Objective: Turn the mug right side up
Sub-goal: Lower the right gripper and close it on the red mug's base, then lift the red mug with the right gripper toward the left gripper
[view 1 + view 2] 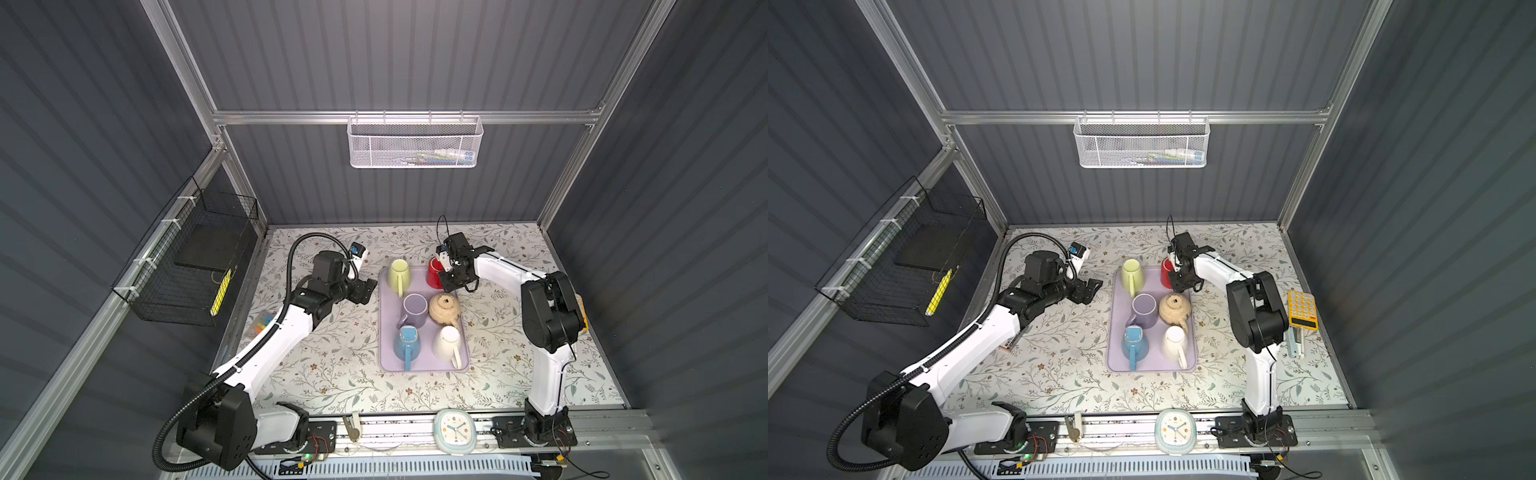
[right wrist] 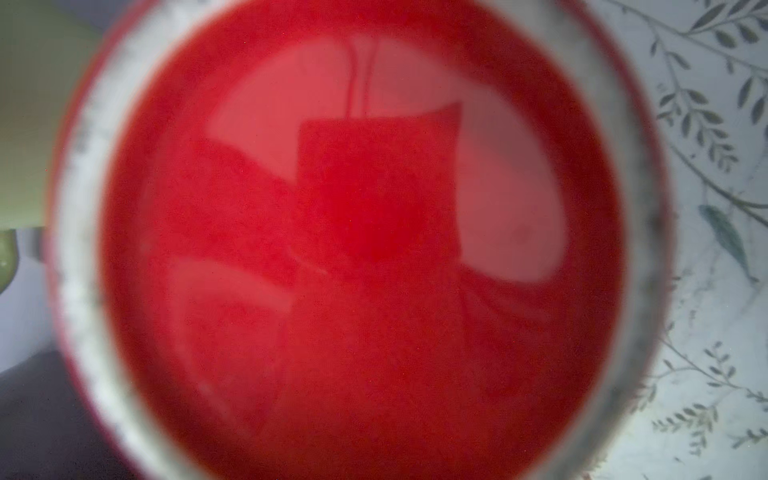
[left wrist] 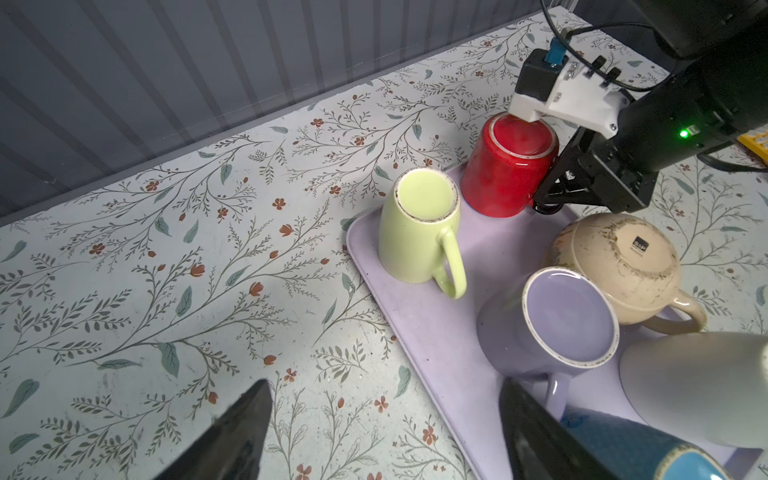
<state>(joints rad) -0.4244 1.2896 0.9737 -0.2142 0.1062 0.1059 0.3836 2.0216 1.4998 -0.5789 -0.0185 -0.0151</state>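
1. Progress: the task is at the grasp stage, and the turn itself is not done. The red mug (image 3: 503,174) sits base-up in the far right corner of the lavender tray (image 3: 424,324), just beside the green mug (image 3: 415,237).
2. Right gripper (image 3: 546,197): the fingers (image 3: 555,187) are drawn together against the mug's side, low down. I judge they are clamped on the handle, but the handle itself is hidden behind them.
3. Left gripper (image 3: 382,436): the fingers (image 3: 232,436) are spread wide with nothing between them, hovering over the table (image 3: 166,249) at the tray's left edge.
4. Orientation: the mouth faces down onto the tray and the base faces up. The long axis is close to vertical. The right wrist view looks straight onto the glossy red base and its pale ring.
5. I cannot tell whether the rim has left the tray.
6. Left to do, in my judgement: lift clear, roll it half a turn, and set it down mouth-up.
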